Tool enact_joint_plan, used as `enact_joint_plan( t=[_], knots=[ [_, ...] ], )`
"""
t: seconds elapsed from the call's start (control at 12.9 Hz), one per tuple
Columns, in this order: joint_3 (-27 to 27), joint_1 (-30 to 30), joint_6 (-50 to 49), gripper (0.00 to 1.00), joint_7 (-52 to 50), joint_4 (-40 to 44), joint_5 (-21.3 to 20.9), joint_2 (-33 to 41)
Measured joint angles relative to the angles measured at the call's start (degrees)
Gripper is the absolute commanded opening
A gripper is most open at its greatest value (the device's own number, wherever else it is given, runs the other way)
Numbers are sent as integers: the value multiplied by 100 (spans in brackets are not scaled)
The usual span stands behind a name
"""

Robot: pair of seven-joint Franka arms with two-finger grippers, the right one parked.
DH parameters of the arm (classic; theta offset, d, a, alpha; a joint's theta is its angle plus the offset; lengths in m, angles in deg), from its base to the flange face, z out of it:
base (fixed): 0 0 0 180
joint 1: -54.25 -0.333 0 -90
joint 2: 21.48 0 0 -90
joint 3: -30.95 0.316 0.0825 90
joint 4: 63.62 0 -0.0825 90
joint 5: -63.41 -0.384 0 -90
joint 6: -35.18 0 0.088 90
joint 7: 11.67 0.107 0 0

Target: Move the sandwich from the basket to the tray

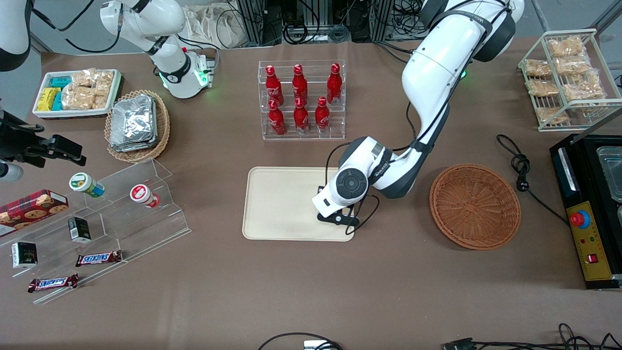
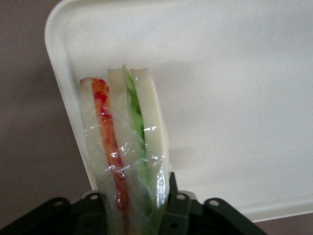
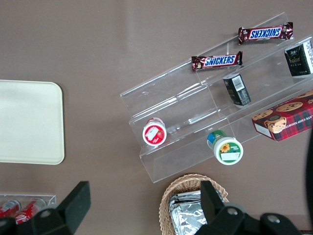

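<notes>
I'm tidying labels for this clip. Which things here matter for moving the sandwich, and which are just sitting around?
Part of the job:
wrapped triangular white-bread sandwich, held by the gripper over the tray
cream rectangular tray
round reddish-brown wicker basket, with nothing in it

Just lying about:
red bottles in a clear rack
Snickers bars
oval wicker basket of foil packets

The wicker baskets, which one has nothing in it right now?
The round reddish-brown basket toward the working arm's end is empty. The lighter oval basket holds silver foil packets. The tool holds the sandwich over the tray.
</notes>
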Motion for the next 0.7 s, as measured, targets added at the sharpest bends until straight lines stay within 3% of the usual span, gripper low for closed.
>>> enact_joint_plan(
  t=[0.47,0.7],
  knots=[
    [27,-371,-58,100,-92,233,5,522],
    [53,-788,-830,100,-80,278,-4,1261]
  ],
)
